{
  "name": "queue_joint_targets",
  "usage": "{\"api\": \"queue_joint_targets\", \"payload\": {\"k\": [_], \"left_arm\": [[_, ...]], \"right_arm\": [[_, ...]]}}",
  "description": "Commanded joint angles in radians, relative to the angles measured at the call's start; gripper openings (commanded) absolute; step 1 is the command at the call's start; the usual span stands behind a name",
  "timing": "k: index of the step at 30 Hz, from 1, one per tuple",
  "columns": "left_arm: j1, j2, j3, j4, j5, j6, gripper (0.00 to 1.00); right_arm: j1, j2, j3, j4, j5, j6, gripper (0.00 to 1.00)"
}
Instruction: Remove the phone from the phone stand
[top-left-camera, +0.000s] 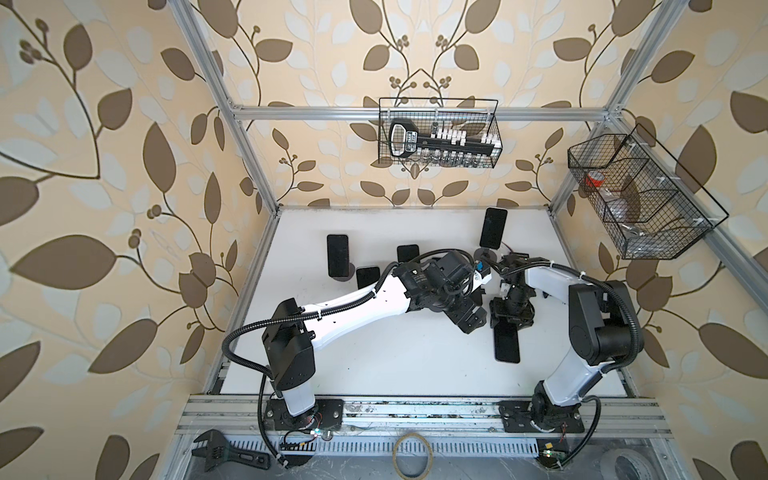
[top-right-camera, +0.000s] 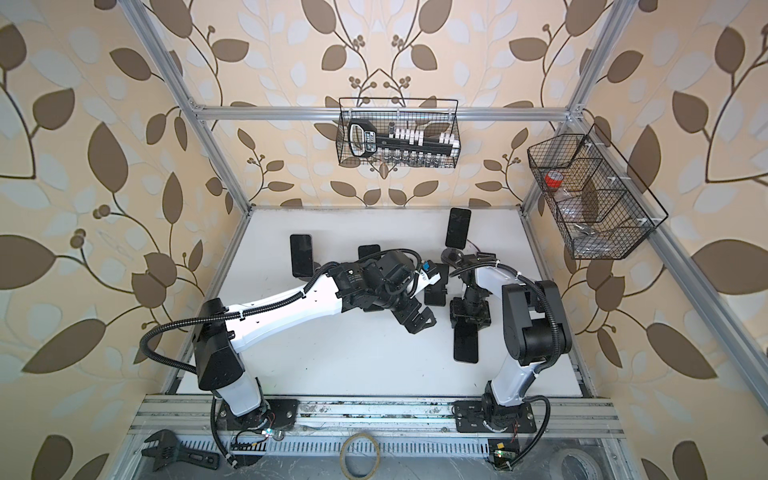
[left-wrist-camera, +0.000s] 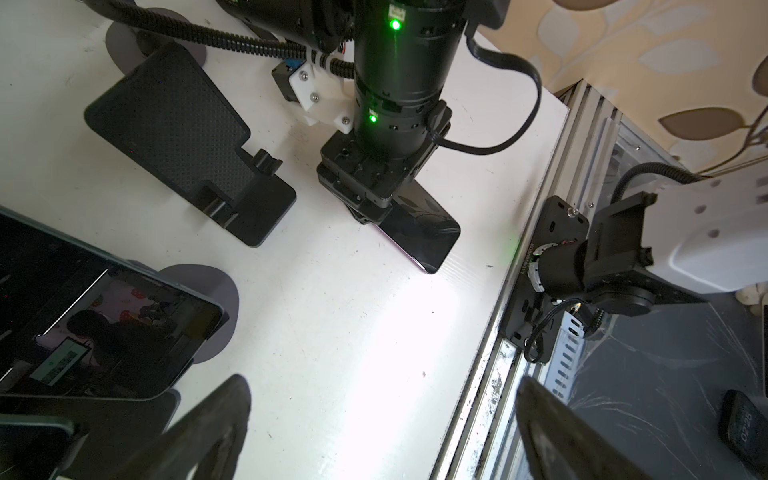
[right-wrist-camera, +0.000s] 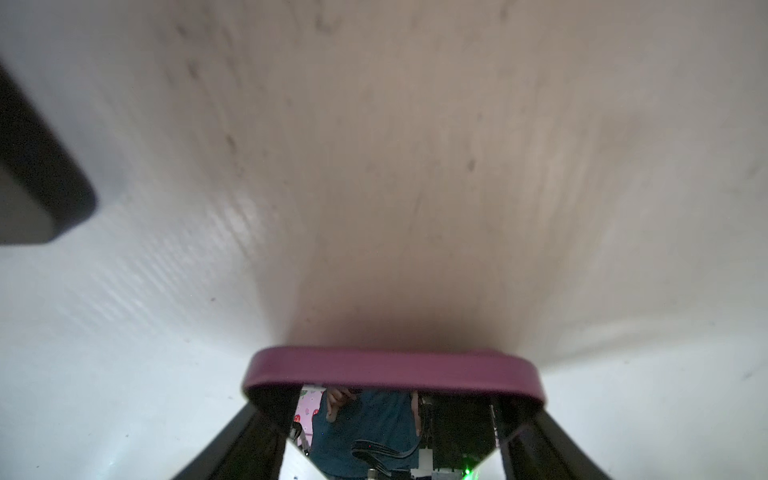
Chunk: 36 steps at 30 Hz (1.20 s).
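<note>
Right end effector (top-left-camera: 510, 323) is pinching the phone (top-left-camera: 508, 345) by its upper end, right of center in both top views, low over the white counter (top-left-camera: 395, 353) and off the empty phone stand (left-wrist-camera: 174, 124). Left end effector (top-left-camera: 473, 325) is spread wide beside it, holding nothing.

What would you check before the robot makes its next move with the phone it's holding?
1. Phone off the empty stand: ok, the two are apart.
2. Right gripper shut on the phone's end: ok.
3. Table bare ahead of the phone: ok.
4. Left gripper out of the way: ok, it is open, holds nothing and sits beside the right one.
5. Phone's free end resting on the table: cannot tell.
</note>
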Motion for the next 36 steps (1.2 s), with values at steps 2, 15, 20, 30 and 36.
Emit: {"api": "queue_joint_targets", "payload": {"k": [2,15,20,30,36], "left_arm": [[0.004,-0.022,0.031,0.004,-0.007,0.022,0.99],[0.021,-0.057,0.004,0.011,-0.015,0.040,0.99],[0.024,-0.074,-0.012,0.010,-0.017,0.041,0.99],[0.026,-0.113,-0.047,0.004,-0.022,0.044,0.99],[0.026,-0.143,-0.069,-0.003,-0.026,0.043,0.99]], "right_arm": [[-0.022,0.015,0.031,0.022,0.047,-0.008,0.54],[-0.080,0.027,0.064,0.002,0.090,-0.021,0.54],[-0.084,0.043,0.060,0.011,0.095,-0.023,0.54],[-0.085,0.074,0.060,0.024,0.089,-0.028,0.55],[-0.085,0.066,0.061,0.016,0.104,-0.025,0.56]]}}
